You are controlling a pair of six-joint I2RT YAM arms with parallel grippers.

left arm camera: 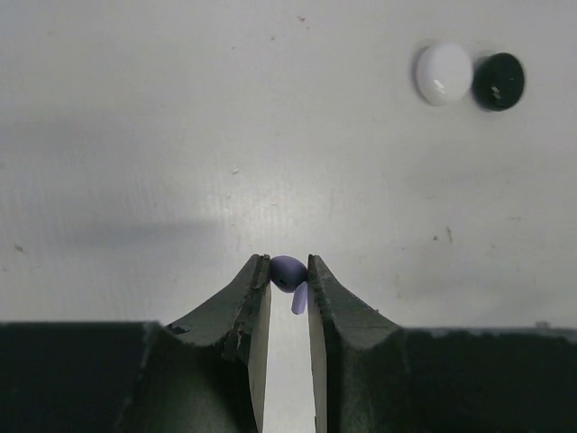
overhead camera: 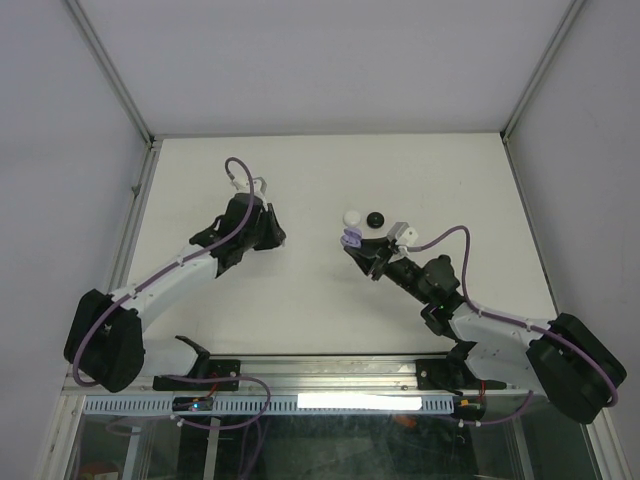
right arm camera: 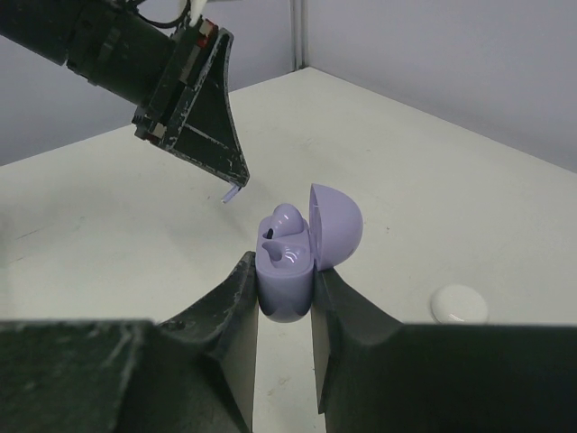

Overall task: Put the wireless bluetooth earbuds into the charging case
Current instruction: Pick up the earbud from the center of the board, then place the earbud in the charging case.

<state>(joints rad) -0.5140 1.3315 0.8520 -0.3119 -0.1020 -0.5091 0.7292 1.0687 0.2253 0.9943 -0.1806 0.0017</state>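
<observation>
Surface: matte white table (overhead camera: 300,320), faintly speckled, with a metal rail (overhead camera: 330,372) along its near edge.
Room: pale grey walls (overhead camera: 320,60) and aluminium posts (overhead camera: 112,72) close it in.
Right side: the right gripper (right arm camera: 283,268) has its jaws clamped on the lavender charging case (right arm camera: 287,290), lid open, with a seated earbud (right arm camera: 288,221) inside.
Left side: the left gripper (left arm camera: 288,266) has its jaws pinching the lavender earbud (left arm camera: 287,271) at their tips, stem hanging, near the open case but apart.
Beyond: white case (left arm camera: 444,74) and black case (left arm camera: 499,81) lie side by side.

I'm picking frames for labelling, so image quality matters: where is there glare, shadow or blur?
Top external: a near-edge strip is blown out. Left wrist: a soft shadow band on the table; the lavender earbud in the left gripper is sharp. Right wrist: glossy highlights on the lavender case.
</observation>
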